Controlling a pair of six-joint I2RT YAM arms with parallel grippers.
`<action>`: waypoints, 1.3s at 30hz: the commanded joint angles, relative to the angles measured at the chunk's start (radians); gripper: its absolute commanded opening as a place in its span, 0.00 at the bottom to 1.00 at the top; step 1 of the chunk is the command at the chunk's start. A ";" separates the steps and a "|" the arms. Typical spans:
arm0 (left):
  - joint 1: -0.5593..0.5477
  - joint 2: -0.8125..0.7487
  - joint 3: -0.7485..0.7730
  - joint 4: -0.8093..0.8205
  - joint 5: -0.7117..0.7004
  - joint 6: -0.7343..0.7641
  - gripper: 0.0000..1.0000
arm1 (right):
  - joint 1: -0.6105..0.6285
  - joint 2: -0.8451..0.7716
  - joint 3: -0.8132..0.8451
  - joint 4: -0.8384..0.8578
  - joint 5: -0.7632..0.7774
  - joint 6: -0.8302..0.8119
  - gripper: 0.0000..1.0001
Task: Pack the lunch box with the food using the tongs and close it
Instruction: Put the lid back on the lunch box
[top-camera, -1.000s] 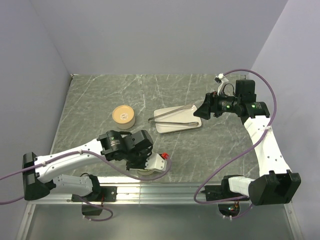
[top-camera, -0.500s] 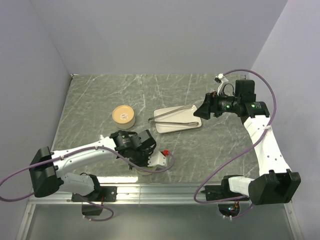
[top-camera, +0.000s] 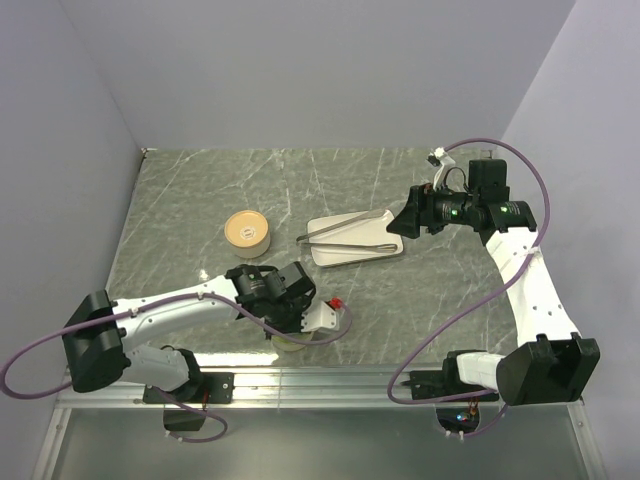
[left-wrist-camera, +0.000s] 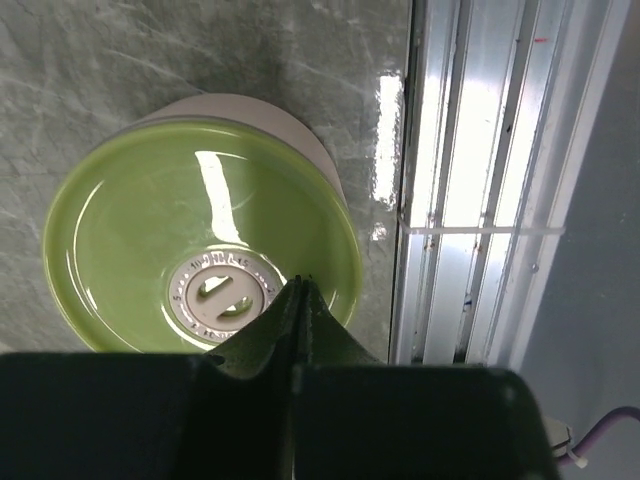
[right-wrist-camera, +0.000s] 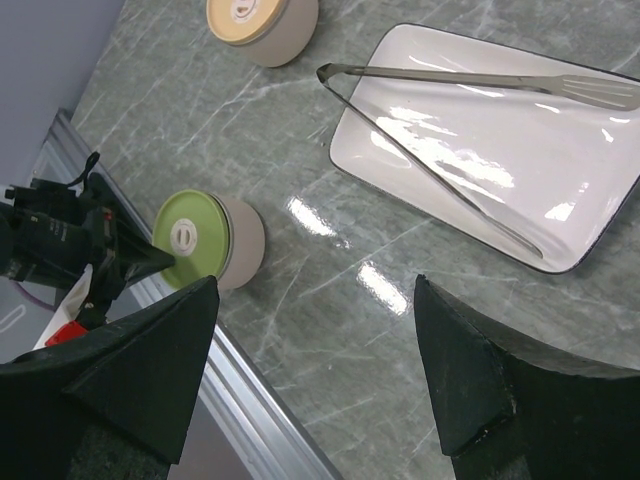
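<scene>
Closed tight, the left gripper (left-wrist-camera: 301, 292) hung over the green lid (left-wrist-camera: 130, 220) at lower centre, seemingly to press it, while the tongs (right-wrist-camera: 450, 75) lay splayed on the central plate (right-wrist-camera: 560, 160) near the spread right gripper (right-wrist-camera: 315, 290).

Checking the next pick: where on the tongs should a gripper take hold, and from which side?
Probably mid-length, from above, straddling both arms. The tongs lie flat across the plate, their thin arms splaying from a joined end that pokes past the plate's edge, so a squeeze at mid-length should both hold and close them.
</scene>
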 joint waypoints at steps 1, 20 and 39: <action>0.001 0.025 -0.021 0.036 0.017 -0.022 0.05 | -0.005 0.001 0.051 -0.005 0.001 -0.012 0.85; 0.116 -0.044 0.096 -0.085 -0.047 0.014 0.38 | -0.005 -0.002 0.048 -0.012 -0.005 -0.015 0.85; 0.127 0.056 0.002 0.000 -0.033 0.036 0.50 | -0.003 0.006 0.039 -0.021 0.001 -0.030 0.85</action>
